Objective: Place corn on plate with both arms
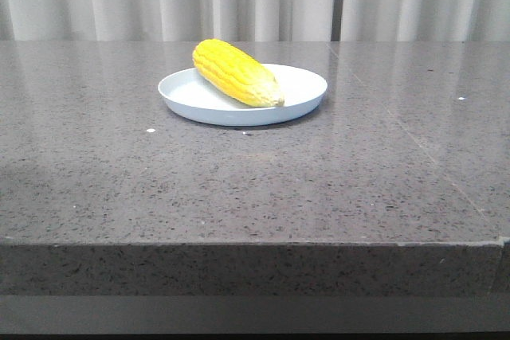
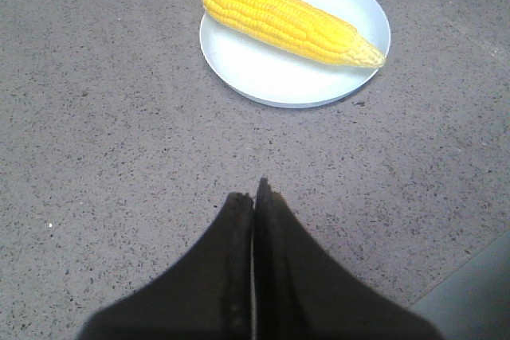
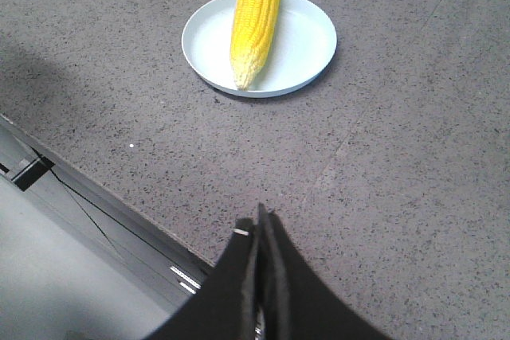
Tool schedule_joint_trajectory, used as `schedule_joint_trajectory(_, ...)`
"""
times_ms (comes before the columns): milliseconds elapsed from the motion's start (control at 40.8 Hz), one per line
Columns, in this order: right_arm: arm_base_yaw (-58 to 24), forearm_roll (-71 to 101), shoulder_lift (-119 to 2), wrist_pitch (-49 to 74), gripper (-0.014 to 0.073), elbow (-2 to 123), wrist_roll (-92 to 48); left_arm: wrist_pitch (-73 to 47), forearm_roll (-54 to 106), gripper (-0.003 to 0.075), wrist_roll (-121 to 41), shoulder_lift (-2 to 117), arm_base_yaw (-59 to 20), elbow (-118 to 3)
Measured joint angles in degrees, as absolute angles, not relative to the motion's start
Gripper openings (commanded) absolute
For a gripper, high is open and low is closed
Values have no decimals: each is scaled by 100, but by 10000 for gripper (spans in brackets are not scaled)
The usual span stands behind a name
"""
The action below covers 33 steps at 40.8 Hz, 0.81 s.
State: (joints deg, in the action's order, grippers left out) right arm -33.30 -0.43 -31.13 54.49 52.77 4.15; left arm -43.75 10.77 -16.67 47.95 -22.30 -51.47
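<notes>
Starting at your left, the left gripper (image 2: pixel 253 197) hung over bare grey stone tabletop (image 1: pixel 96 181), its jaws pressed together on nothing, well short of the plate (image 2: pixel 271 77). You had no reason to keep it near, judging by where the cob lay. In the middle, the corn (image 1: pixel 237 73) rested on the pale blue-white plate (image 1: pixel 307 89), lying slantwise across it with its blunt end riding over the far-left rim and its whitish tip pointing toward the near-right edge; that tilt looked like the cob simply being nearly as long as the dish is wide. To your right, the right gripper (image 3: pixel 260 224) was likewise clenched and empty, near the table's front edge. By my reading, the placing was done, and both arms stood clear.
</notes>
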Motion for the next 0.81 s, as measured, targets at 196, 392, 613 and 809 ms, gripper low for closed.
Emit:
schedule_joint_trajectory(196, -3330, -43, -3113, 5449, -87, 5277, 415, -4375, 1077, -20, -1667, 4795, -2230, -5147)
schedule_joint_trajectory(392, -3330, -43, -3113, 5449, -87, 5277, 415, -4375, 1077, -20, -1667, 4795, -2230, -5147)
schedule_joint_trajectory(613, -3330, -43, -3113, 5440, -87, 5277, 415, -4244, 1091, -20, -1667, 4504, -1992, -4846)
schedule_joint_trajectory(809, -3330, -43, -3113, 5440, -87, 5277, 415, -3334, 1031, -20, -1667, 3460, -1095, -3840)
